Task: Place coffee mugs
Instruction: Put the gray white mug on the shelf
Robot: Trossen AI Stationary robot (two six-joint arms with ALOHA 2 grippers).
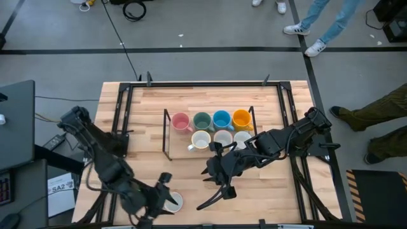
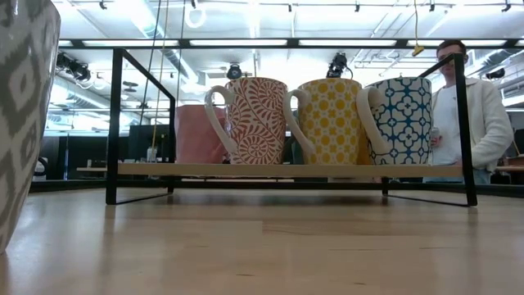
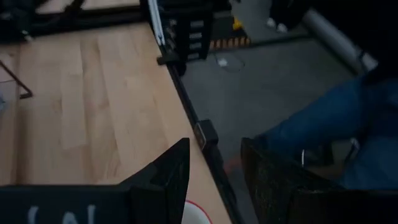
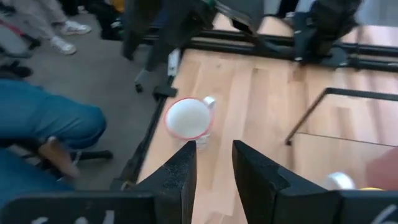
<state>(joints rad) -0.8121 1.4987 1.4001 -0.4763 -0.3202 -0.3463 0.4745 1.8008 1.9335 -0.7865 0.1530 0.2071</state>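
A pale wooden table (image 1: 146, 127) with a black frame is being viewed from above, set on a grey floor. At its near edge, on the left arm's side, a white mug (image 4: 188, 118) with a red rim is standing upright, long axis vertical and mouth facing up, with its handle lying level with the tabletop. In the low view its grey diamond-patterned wall is filling the left edge.

The left gripper (image 3: 214, 180) is being held high above this mug. Its fingers are being held partly open, and only a sliver of the rim is showing below them. The mug is being gripped by nothing.

The right gripper (image 4: 214, 168) is being held near the table's middle, between mug and rack, pointed toward the mug. Its fingers are being held a narrow gap apart with nothing between them.

Farther back, seven mugs are being carried upright on a black wire rack (image 1: 166, 137). In the front row, a red-patterned mug (image 2: 254, 119), a yellow mug (image 2: 332, 119) and a blue-patterned mug (image 2: 401, 119) are being shown with their handles turned toward the left arm's side. Behind them, a pink mug (image 1: 181, 121), a green mug (image 1: 201, 119), a blue mug (image 1: 221, 119) and an orange mug (image 1: 241, 117) are standing in a line.

Beyond the table, a person (image 2: 467, 106) in a white top is being seen past the rack.
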